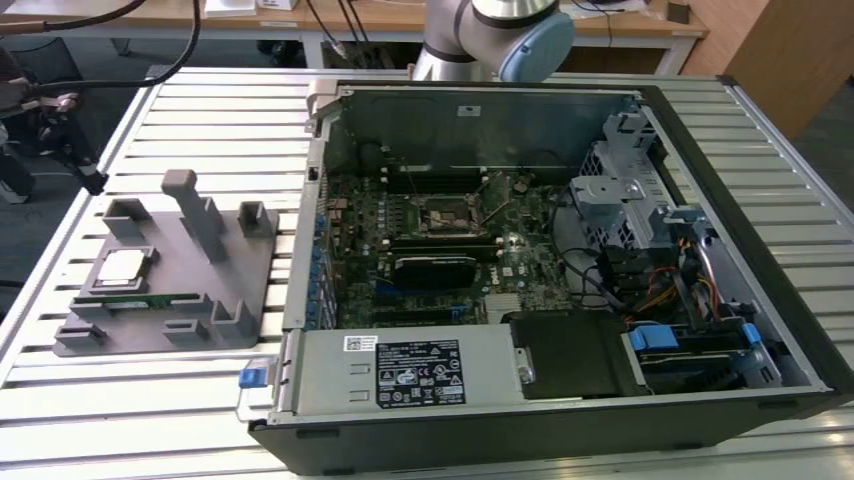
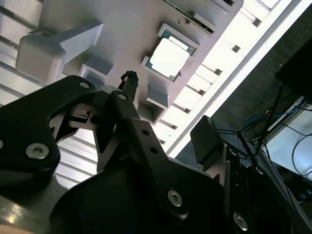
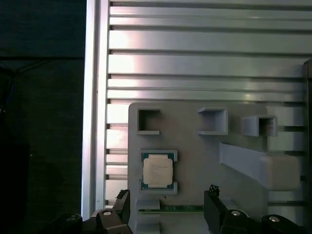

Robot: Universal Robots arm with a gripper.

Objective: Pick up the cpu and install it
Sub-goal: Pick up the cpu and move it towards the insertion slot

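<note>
First, in the exterior view, the slatted metal surface (image 1: 200, 110) carries a grey holder (image 1: 187, 288) seating the cpu (image 1: 123, 267), beside an open computer case (image 1: 467, 125), a wooden desk (image 1: 387, 18) behind; in the first wrist view the gripper (image 3: 166, 197) hangs partly open, empty, above that holder

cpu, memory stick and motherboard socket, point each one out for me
cpu (image 3: 157, 171), first wrist view, centre of its silver top
memory stick (image 3: 175, 208), first wrist view, middle of its green strip
motherboard socket (image 1: 445, 213), exterior view, centre of the square frame
</note>
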